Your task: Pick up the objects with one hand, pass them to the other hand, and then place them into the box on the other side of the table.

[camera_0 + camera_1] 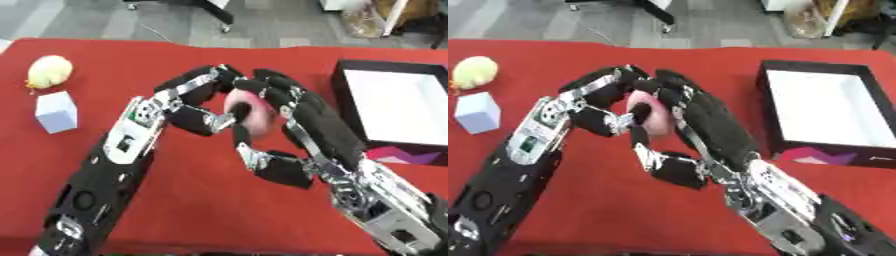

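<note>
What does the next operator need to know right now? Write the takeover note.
Left hand: fingers curled round the pink object, mid-table above the red cloth.
Right hand: fingers also curled round the same pink object; the pass is under way, and which hand bears it cannot be told.
Waiting at the left edge: yellow plush toy and, just in front of it, a pale blue cube.
Black box with white inside, on the right side: nothing seen in it.
Left to do: finish the handover, drop the pink object in the box, then the other two.

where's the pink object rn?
Mid-table in the left eye view, the pink object sits between the left hand and right hand, both curled round it, left of the box.
</note>
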`<state>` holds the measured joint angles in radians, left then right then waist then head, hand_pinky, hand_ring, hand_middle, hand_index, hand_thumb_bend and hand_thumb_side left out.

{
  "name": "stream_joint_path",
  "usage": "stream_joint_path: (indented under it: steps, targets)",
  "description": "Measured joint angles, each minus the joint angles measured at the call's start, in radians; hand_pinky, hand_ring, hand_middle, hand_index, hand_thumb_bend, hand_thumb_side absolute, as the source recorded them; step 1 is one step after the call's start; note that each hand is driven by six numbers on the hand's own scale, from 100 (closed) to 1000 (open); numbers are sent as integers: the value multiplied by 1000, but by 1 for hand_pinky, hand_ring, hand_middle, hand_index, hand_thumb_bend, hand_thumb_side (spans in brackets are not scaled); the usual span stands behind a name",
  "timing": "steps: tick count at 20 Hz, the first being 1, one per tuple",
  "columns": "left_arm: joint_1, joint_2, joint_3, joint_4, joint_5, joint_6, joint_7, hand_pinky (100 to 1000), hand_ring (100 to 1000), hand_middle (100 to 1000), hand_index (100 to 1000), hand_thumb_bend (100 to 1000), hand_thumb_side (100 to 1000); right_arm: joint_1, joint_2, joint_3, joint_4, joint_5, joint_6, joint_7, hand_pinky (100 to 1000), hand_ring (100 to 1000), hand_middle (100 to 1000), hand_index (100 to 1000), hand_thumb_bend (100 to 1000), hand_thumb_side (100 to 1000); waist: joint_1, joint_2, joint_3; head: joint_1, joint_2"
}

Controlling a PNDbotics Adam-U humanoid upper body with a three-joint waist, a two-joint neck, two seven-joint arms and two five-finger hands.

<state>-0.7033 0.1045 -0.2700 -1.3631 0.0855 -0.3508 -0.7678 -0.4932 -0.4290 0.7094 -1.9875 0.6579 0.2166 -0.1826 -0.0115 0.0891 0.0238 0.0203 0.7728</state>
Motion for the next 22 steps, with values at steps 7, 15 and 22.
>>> stream_joint_path:
  steps: [7,15,22]
  targets:
    - [2,23,0,-26,20,6,-6,663,490,415,523,100,325,1,0,-1,-5,11,4,-2,637,935,799,900,100,366,1,0,0,0,0]
    - [12,53,0,-43,45,11,-11,664,492,414,522,100,325,9,0,-1,-5,33,7,7,645,948,839,908,100,363,2,0,0,0,0]
    - [19,69,1,-71,68,20,-20,665,494,413,522,100,328,10,0,-1,-5,34,7,10,641,951,844,909,100,323,2,0,1,-2,0]
